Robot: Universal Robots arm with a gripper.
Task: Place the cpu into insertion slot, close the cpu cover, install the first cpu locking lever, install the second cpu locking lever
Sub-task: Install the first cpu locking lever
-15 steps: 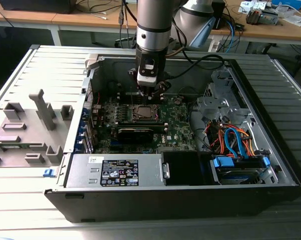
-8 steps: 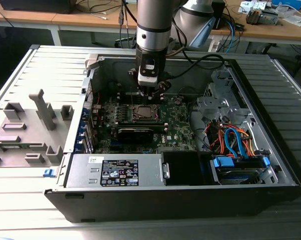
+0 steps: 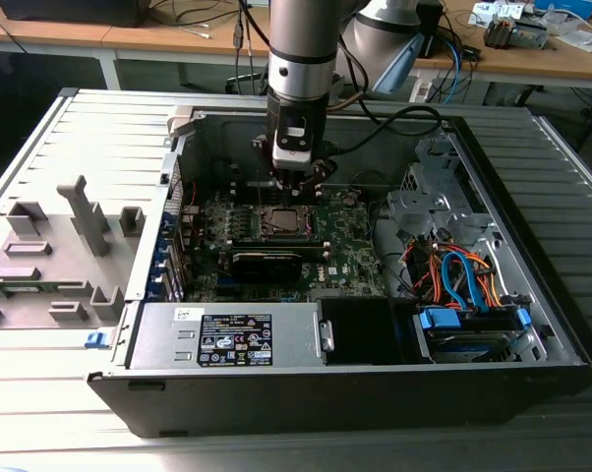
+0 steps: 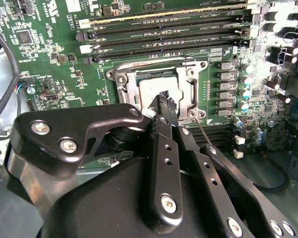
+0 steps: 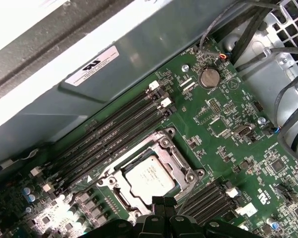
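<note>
Now, gripper (image 4: 165, 99): fingertips pressing together, hanging just above the cpu cover (image 4: 125, 82)
cpu (image 5: 150, 177): showing through the cover's cut-out, centre of the exterior view
cpu cover: lying flat on the motherboard (image 3: 360, 246)

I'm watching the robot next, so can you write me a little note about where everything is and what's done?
Gripper: fingertips together, low over the socket's edge.
Cpu: lying flat in the insertion slot.
Cpu cover: looks lowered around the cpu.
Done: cpu placed; cover apparently closed.
Left: both locking levers. A thin lever rod beside the socket looks unlatched; I cannot tell about the other.
</note>
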